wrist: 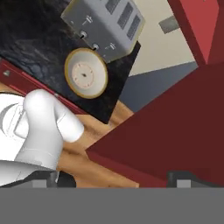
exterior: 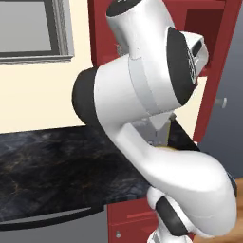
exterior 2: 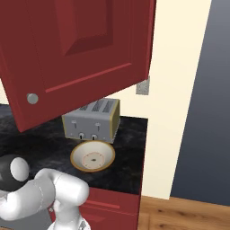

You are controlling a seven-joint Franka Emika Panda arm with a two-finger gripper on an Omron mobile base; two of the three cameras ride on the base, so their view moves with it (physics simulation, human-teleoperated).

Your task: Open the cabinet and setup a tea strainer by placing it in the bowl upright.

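The dark red cabinet (exterior: 209,19) hangs on the wall with its door (exterior 2: 85,49) swung wide open over the counter; the round silver knob (exterior 2: 32,98) is at the door's lower corner. On the black counter, in front of the toaster, sits the empty cream bowl (exterior 2: 93,156) (wrist: 85,72) with its tan rim. My gripper (wrist: 113,181) is high up by the cabinet, looking down past a dark red panel (wrist: 175,131). Its fingertips (wrist: 43,179) stand wide apart, open, with nothing between them. The tea strainer is out of view.
A silver four-slot toaster (exterior 2: 92,119) (wrist: 105,22) stands against the wall behind the bowl. A wall outlet (exterior 2: 143,86) is beside it. The counter (exterior: 57,166) ends at the right above wood floor (exterior 2: 188,215). My white arm (exterior: 152,118) blocks much of the left base view.
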